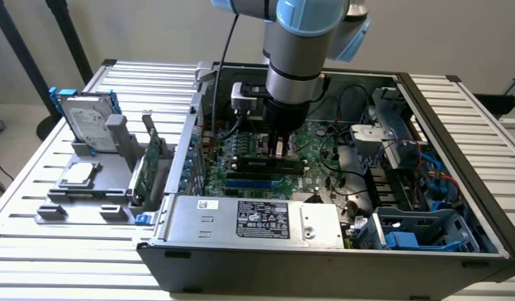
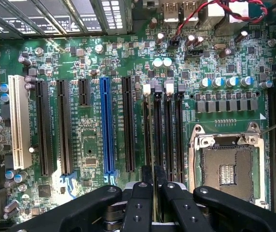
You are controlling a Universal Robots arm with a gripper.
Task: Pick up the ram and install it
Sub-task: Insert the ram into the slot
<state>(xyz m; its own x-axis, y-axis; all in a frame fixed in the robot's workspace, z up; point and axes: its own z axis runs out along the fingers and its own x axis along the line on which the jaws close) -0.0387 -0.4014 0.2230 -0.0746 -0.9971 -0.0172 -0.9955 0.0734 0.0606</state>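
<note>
One slatted table (image 1: 48,188) is seen, and on it one open computer case (image 1: 324,263). One arm (image 1: 295,56) is lowered into the case from above. One green motherboard (image 2: 92,145) is laid across the case floor. One grey power supply (image 1: 249,219) is mounted along the case's near wall.

Outside the case, at the exterior view's left, one grey tray (image 1: 73,210) is set on the table. Three parts are kept there: one hard drive (image 1: 90,122) stood on edge, one green card (image 1: 148,164) stood upright against the case wall, and one square silver chip (image 1: 79,174) laid flat.

On the motherboard, one processor socket (image 2: 227,166) is framed in metal. Six expansion slots are counted: one white slot (image 2: 18,121), one blue slot (image 2: 106,125), three long black ones and one short black one. Four memory slots (image 2: 169,130) are ranged between the expansion slots and the socket, two with white latches and two with black.

One ram (image 1: 266,166) is found standing on its long edge among the memory slots, directly under the arm. The gripper (image 2: 156,179) is poised at the ram's upper edge, and its two black fingers (image 2: 139,203) are drawn nearly together, pinched on the thin stick.
</note>
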